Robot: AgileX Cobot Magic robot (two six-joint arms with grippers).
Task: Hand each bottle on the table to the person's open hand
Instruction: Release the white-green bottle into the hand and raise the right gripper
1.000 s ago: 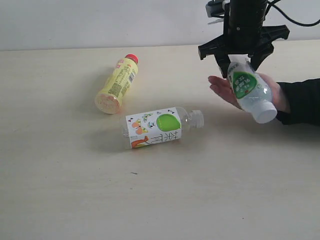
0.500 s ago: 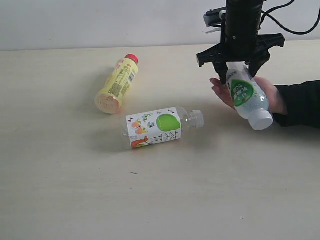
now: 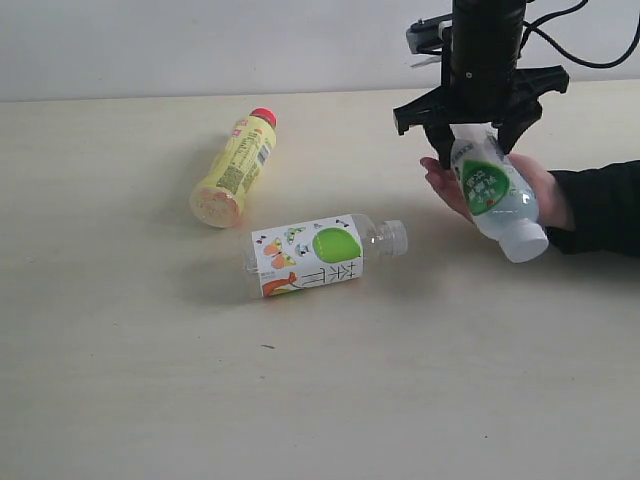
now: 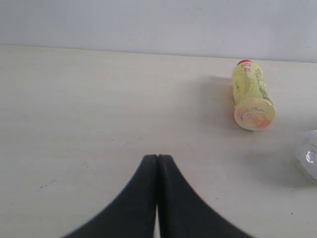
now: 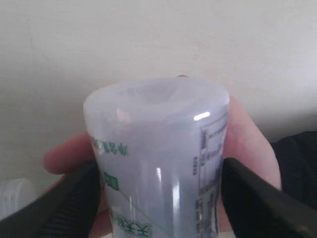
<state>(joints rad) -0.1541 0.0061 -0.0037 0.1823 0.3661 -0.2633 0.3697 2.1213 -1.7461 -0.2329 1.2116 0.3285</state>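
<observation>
Lying tilted across the person's hand (image 3: 445, 187), the clear bottle with the green-white label (image 3: 492, 190) is being released at its base end by the right gripper (image 3: 478, 140), which is seen directly above the palm. In the right wrist view the dark fingers (image 5: 69, 198) are at either side of the bottle body (image 5: 158, 129), and this gripper (image 5: 158, 173) is opening to let go of it. The hand is held open and palm up beneath the bottle, its fingers loosely curled at both sides of the body (image 5: 250, 144); the white cap end hangs lower and juts out past the edge of the palm. A dark sleeve (image 3: 600, 205) is seen behind the wrist. The clear bottle with the fruit-picture label (image 3: 318, 256) is laid on its side on the table (image 3: 120, 380), near the hand's fingertips but apart from them, with its cap turned toward the hand. The yellow bottle with the red cap (image 3: 233, 168) is laid on its side well away from the hand, beyond the fruit-label bottle. The left gripper (image 4: 157, 163) is seen only in its own wrist view, its fingers pressed together with nothing between them, over bare tabletop, with the yellow bottle (image 4: 251, 94) ahead of it.
</observation>
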